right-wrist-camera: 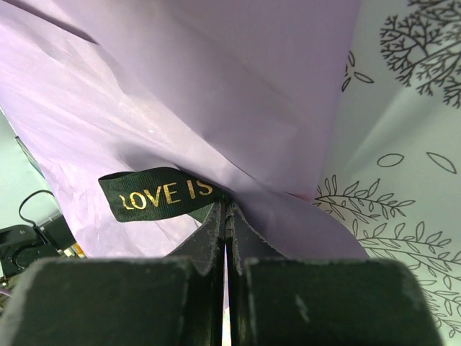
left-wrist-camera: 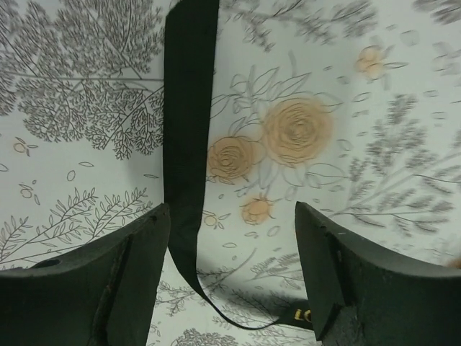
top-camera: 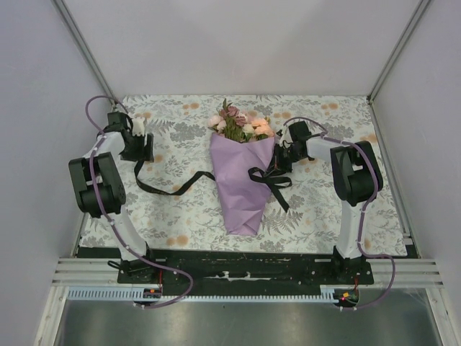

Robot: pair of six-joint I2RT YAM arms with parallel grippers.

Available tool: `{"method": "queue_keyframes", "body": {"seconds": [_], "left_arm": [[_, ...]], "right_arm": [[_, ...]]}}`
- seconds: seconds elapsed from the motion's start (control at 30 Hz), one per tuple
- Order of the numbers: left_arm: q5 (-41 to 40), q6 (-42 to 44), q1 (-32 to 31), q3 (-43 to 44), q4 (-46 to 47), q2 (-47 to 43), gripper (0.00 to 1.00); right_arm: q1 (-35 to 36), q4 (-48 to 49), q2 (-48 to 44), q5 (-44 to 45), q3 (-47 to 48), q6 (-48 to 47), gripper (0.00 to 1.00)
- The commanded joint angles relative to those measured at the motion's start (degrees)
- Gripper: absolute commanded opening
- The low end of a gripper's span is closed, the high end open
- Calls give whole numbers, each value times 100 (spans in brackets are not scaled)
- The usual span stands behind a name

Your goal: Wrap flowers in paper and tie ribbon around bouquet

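The bouquet lies flat at the centre of the table, wide end toward the far side and pointed end toward the near edge. The flowers, pink, peach and mauve, project from the wide far end. The paper forms a lilac cone closed around the stems, and its tip rests on the tablecloth.

The ribbon is black. One length runs from the left edge of the cone across the cloth to the left, then turns toward the far side and reaches the left gripper. On the right side of the cone it forms a loop, with a loose tail trailing toward the near right.

Left gripper: fingers spread wide. In the left wrist view, the ribbon passes between them close to the left finger and lies slack on the cloth. Nothing is clamped.

Right gripper: positioned just beside the right edge of the cone, near its wide end. In the right wrist view, the fingers are pressed together. A ribbon end bearing the gold letters "LOVE IS" meets the tips and appears to be pinched there. Whether a fold of paper is also caught cannot be told.
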Motion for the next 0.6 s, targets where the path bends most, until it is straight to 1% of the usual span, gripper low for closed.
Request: {"method": "queue_keyframes", "body": {"seconds": [0.0,0.1,0.13,0.2,0.23,0.33,0.37,0.47,0.5,0.53,0.57], "left_arm": [[-934,381,-5,419,-240,474,77],[-1294,223,-5,464,-170,782,75],[-1582,196,-5,438,-126,852,75],[-1769,284,-5,341,-20,932,74],[-1804,319,4,332,-20,993,73],[-1437,319,117,288,-3,994,70],[-1201,345,135,279,-28,1002,66],[-664,337,171,498,-353,1178,46],[-227,346,179,560,-476,1196,40],[21,302,179,613,-538,1152,34],[380,241,171,674,-564,1082,19]], "right_arm": [[44,-141,20,133,236,-191,0],[61,-185,46,124,297,-209,0],[70,-211,64,133,324,-209,0],[70,-220,81,116,350,-235,0],[70,-220,81,116,359,-244,0],[79,-229,81,116,333,-244,0],[87,-220,73,116,333,-244,0],[88,-220,81,98,333,-262,0],[79,-220,90,89,333,-262,0],[96,-220,90,89,333,-253,0],[79,-229,90,89,333,-253,0]]}}
